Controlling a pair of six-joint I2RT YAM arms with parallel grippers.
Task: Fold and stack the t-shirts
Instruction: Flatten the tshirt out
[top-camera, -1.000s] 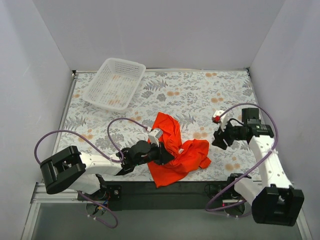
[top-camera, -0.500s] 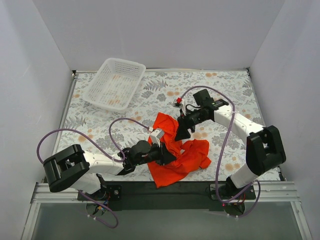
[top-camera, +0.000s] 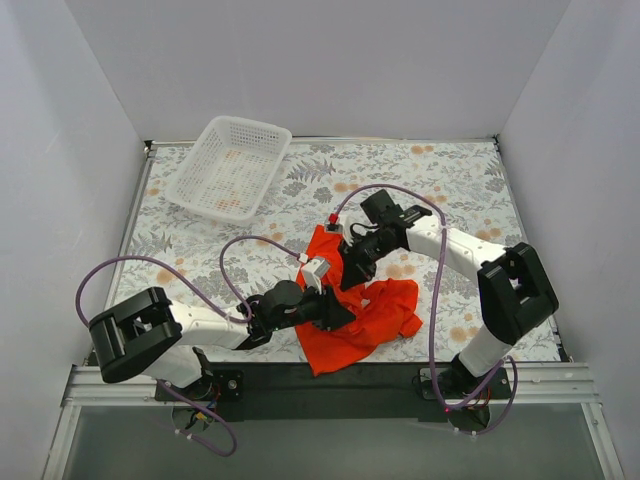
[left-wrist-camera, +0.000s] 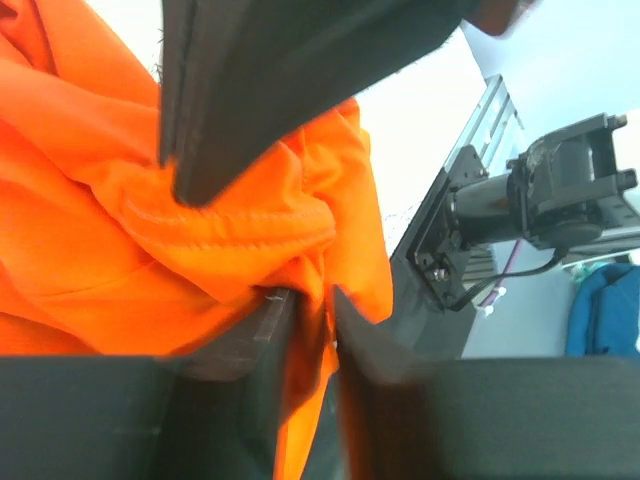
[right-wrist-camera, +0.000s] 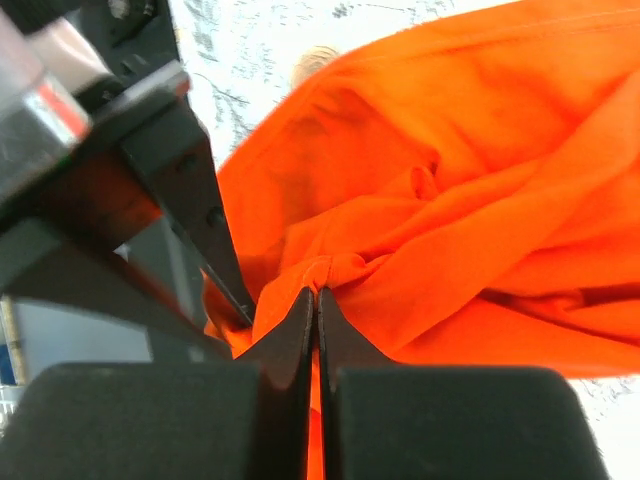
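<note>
table (top-camera: 450, 180): floral-patterned | basket (top-camera: 228, 170): far left | t-shirt (top-camera: 370, 305): crumpled, near centre

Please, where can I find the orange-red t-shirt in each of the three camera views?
Top external: the crumpled orange-red soft-fabric t-shirt lies at bottom centre, between the two arms.
Left wrist: it fills the left and centre.
Right wrist: it fills the centre and right.
Shared landmark: the left arm's black fingers, at the cloth in every view.

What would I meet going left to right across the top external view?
White mesh basket → orange-red t-shirt → right arm's elbow. The left arm overlaps the first two, so it is left out.
</note>
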